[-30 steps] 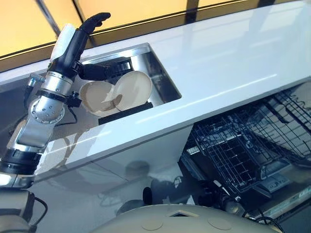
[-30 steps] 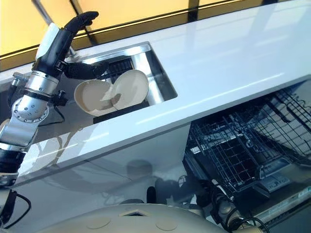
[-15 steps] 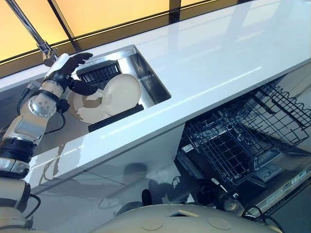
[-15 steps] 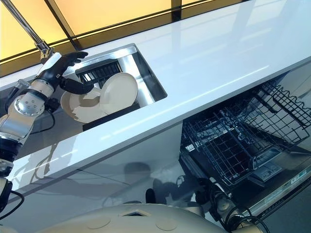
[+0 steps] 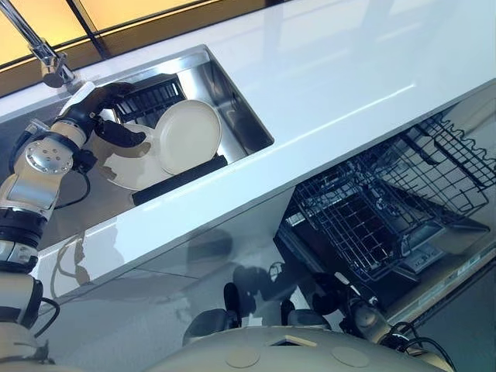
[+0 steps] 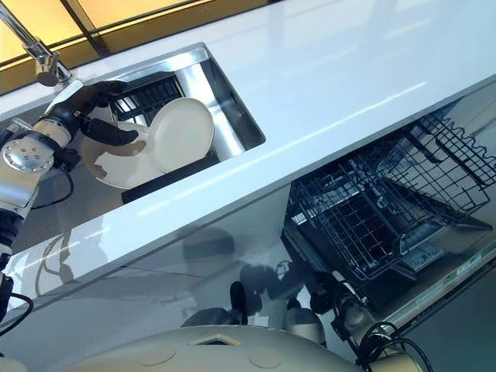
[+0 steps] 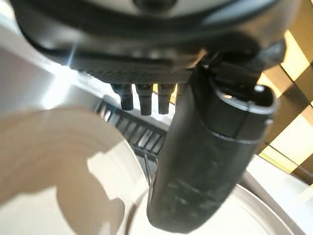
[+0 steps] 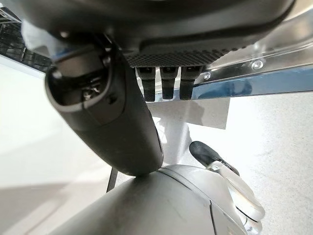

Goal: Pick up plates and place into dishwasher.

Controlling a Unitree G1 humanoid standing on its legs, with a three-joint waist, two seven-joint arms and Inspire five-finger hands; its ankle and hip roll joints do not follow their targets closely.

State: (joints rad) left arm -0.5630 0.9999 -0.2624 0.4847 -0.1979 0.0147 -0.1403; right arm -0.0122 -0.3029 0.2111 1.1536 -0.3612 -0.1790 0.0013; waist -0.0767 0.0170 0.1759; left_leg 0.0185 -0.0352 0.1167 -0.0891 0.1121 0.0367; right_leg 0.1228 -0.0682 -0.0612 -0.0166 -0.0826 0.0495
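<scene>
Two cream plates stand on edge in a black rack inside the steel sink. The right plate leans against the left plate. My left hand reaches over the left plate's top rim. Its fingers are relaxed behind the rim and its thumb stretches across the plate's front without closing on it. In the right wrist view my right hand hangs low over the floor, fingers straight and holding nothing. The dishwasher's wire rack is pulled out at the lower right.
A white counter runs around the sink and above the dishwasher. A chrome faucet rises behind the sink at the far left, close to my left hand. The black rack's slotted back lies behind the plates.
The view has shifted. My left hand has come down from above the sink to the left plate's rim, and its thumb now lies across the plate. The plates have not moved.
</scene>
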